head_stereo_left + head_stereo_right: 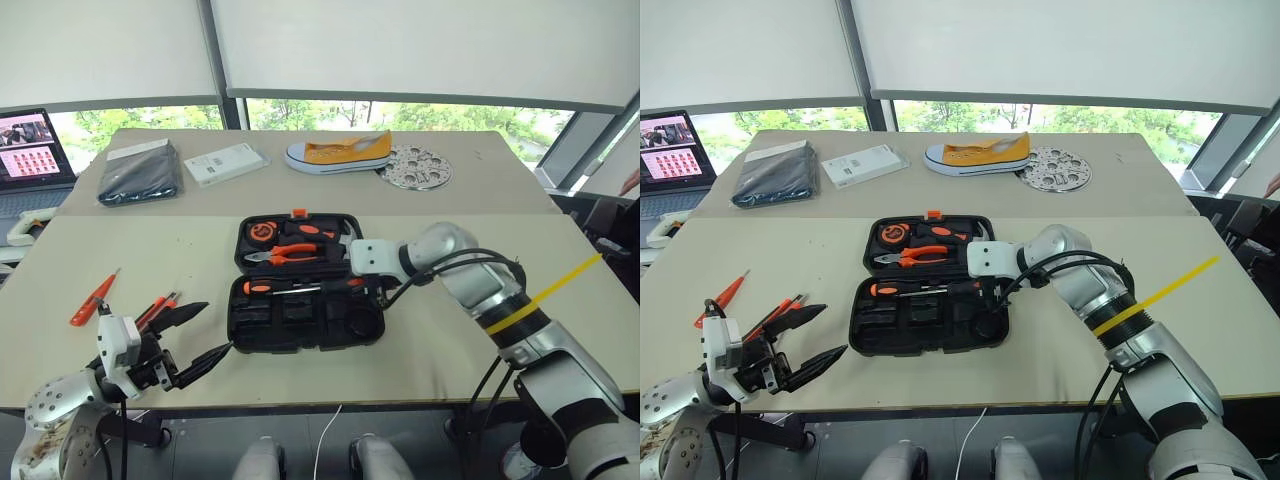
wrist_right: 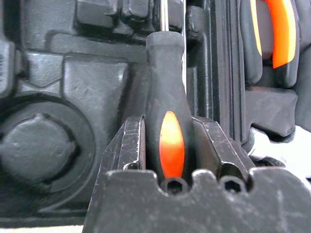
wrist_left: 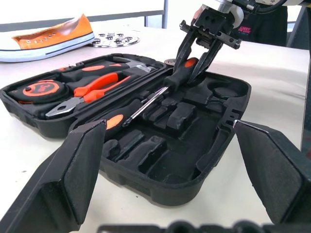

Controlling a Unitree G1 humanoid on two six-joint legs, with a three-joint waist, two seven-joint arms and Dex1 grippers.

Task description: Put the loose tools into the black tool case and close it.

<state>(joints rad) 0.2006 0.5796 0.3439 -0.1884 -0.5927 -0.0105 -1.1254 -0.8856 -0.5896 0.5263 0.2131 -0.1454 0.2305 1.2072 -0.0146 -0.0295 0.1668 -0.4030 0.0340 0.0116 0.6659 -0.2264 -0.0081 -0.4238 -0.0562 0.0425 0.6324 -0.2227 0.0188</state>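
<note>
The black-and-orange screwdriver is pinched by the right gripper over the open black tool case in the middle of the frame, while the left gripper, lower left, is spread wide and holds nothing.

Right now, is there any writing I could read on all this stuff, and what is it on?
None can be read.
White box: dark print, too small.
Laptop screen: rows of pictures, any text too small.
Tape measure: round emblem, no legible letters.
Dark shirt: pink lettering, blurred.
</note>
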